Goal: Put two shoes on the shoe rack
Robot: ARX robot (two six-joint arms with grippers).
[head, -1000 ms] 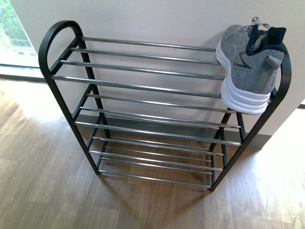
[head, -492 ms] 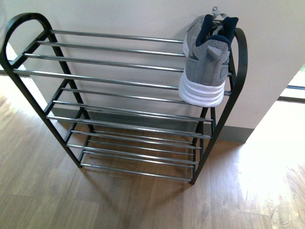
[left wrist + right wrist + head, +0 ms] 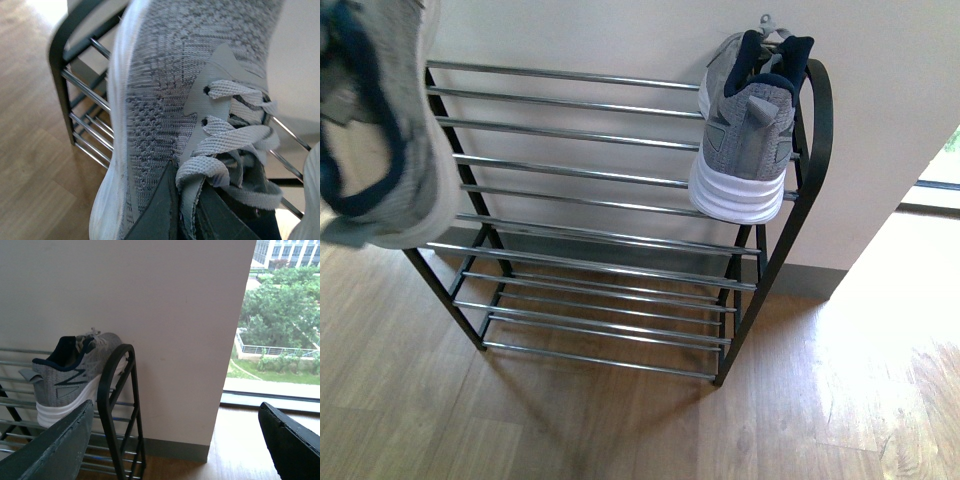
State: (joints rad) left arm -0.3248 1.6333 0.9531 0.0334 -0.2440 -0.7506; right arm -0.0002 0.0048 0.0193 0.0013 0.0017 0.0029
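Rack (image 3: 600,201) stands against the wall; most of the top shelf is bare. Placed sneaker (image 3: 750,130) sits at the shelf's right end, at 1 o'clock in the front view. Its long axis lies across the rods, toe to the wall and heel toward the robot.

Held sneaker (image 3: 380,130) hangs at 10 o'clock, over the rack's left end, close to the camera and blurred. Its long axis runs roughly 12 to 6. Free shelf lies toward 3 o'clock from it.

Left gripper (image 3: 187,200) is clamped on this sneaker by the laces and collar, so the left arm is nearer. Likely needs turning to match its mate.

Right gripper (image 3: 175,412) is empty, jaws apart, off the rack's right end.
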